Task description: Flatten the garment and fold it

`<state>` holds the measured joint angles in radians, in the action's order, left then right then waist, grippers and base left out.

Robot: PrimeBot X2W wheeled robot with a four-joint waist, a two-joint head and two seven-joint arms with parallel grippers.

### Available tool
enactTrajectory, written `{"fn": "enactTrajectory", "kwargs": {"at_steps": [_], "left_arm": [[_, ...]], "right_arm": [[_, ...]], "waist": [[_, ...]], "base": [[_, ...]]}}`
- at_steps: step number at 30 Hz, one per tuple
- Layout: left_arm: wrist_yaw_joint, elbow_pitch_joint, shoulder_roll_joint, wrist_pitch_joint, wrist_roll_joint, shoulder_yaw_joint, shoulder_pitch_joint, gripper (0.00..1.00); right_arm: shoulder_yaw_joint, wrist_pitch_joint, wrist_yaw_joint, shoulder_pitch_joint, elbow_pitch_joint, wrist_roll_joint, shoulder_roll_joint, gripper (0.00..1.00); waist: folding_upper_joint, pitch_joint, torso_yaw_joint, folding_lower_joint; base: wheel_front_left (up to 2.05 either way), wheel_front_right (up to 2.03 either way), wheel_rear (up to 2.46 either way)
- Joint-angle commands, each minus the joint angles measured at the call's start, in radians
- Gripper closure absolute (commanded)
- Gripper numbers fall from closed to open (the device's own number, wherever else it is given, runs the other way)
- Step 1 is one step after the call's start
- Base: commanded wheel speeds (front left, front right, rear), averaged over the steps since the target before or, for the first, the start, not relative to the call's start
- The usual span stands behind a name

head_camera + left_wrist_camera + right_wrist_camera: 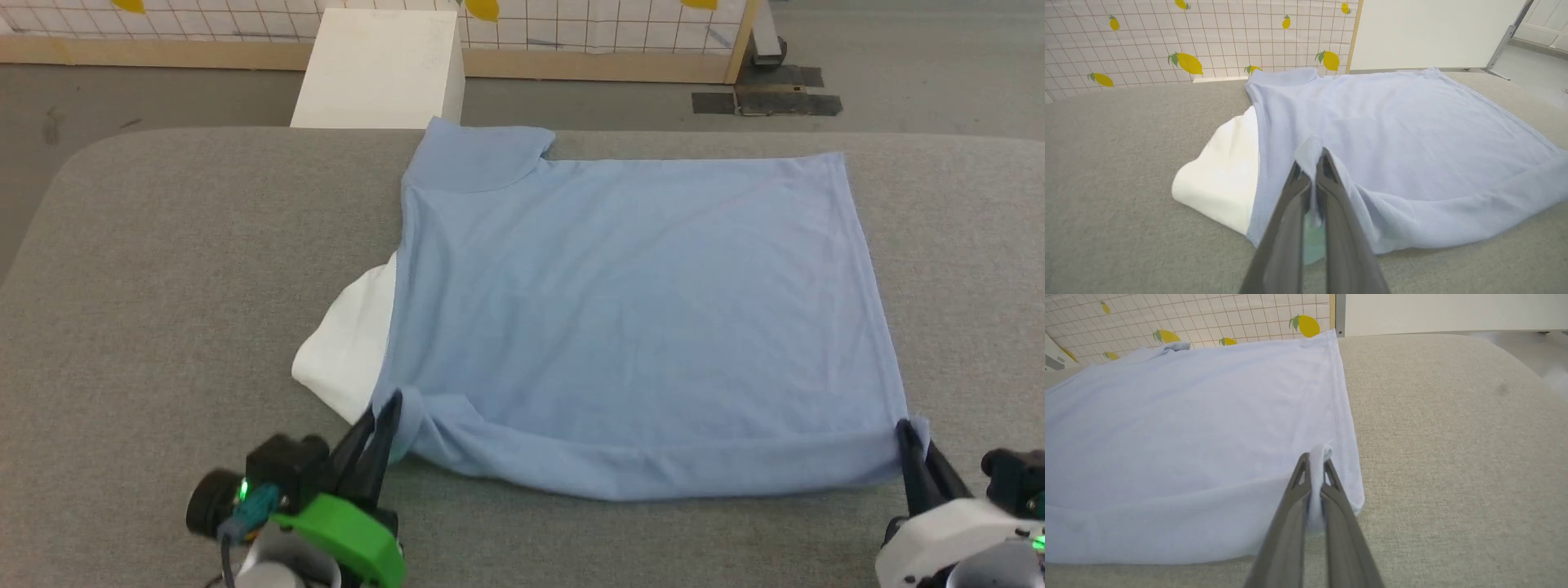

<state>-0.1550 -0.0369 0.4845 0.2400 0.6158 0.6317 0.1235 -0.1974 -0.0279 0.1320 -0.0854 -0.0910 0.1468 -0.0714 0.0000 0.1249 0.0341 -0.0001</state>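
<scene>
The garment (pixel 629 310), a light blue T-shirt, lies spread over the grey padded table (pixel 163 286), its white inner part (pixel 347 339) sticking out at the left. My left gripper (pixel 390 406) is shut on the near left corner, the cloth pinched between its fingers (pixel 1327 171). At the near right corner my right gripper (pixel 904 431) is shut on the hem, which shows between its fingers (pixel 1301 469). The near edge of the garment (pixel 1167 522) is slightly lifted and rolled between the two grippers. One sleeve (pixel 482 155) lies at the far left. No lettering is visible.
A white box (pixel 380 69) stands on the floor behind the table's far edge. Behind it runs a tiled wall with lemon prints (pixel 1186 63) and a wooden base board (pixel 163 53). Bare table surface lies left and right of the garment.
</scene>
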Motion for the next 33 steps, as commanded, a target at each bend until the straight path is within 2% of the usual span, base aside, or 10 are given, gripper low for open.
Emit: {"fn": "enactTrajectory", "kwargs": {"at_steps": [1,8,18,27,32,33], "left_arm": [[0.003,-0.014,-0.008,0.008,-0.020,-0.003,0.042,1.00],[0.057,-0.096,-0.020,-0.004,-0.047,-0.008,0.212,1.00],[0.163,-0.267,0.012,-0.142,0.007,-0.026,0.413,1.00],[0.227,-0.397,0.015,-0.379,0.154,-0.031,0.466,1.00],[0.233,-0.415,0.000,-0.512,0.258,-0.038,0.441,1.00],[0.229,-0.410,-0.003,-0.516,0.271,-0.045,0.436,0.82]], "right_arm": [[0.002,0.007,-0.001,0.033,-0.008,-0.008,-0.011,1.00],[0.023,-0.044,-0.001,0.149,-0.006,-0.027,-0.059,1.00],[0.067,-0.190,-0.001,0.357,-0.082,-0.004,-0.142,1.00],[0.113,-0.484,-0.001,0.524,-0.216,0.074,-0.179,1.00],[0.089,-0.660,-0.001,0.558,-0.263,0.106,-0.169,1.00],[0.082,-0.685,-0.001,0.559,-0.263,0.108,-0.166,1.00]], "waist": [[0.0000,0.005,-0.007,0.0001],[0.0000,0.056,-0.026,0.0001],[0.0000,0.179,-0.049,0.0001],[0.0000,0.265,-0.053,0.0001],[0.0000,0.270,-0.044,0.0001],[0.0000,0.266,-0.041,0.0001]], "base": [[0.00,0.00,0.00],[0.00,0.00,0.00],[0.00,0.00,0.00],[0.00,0.00,0.00],[0.00,0.00,0.00],[0.00,0.00,0.00]]}}
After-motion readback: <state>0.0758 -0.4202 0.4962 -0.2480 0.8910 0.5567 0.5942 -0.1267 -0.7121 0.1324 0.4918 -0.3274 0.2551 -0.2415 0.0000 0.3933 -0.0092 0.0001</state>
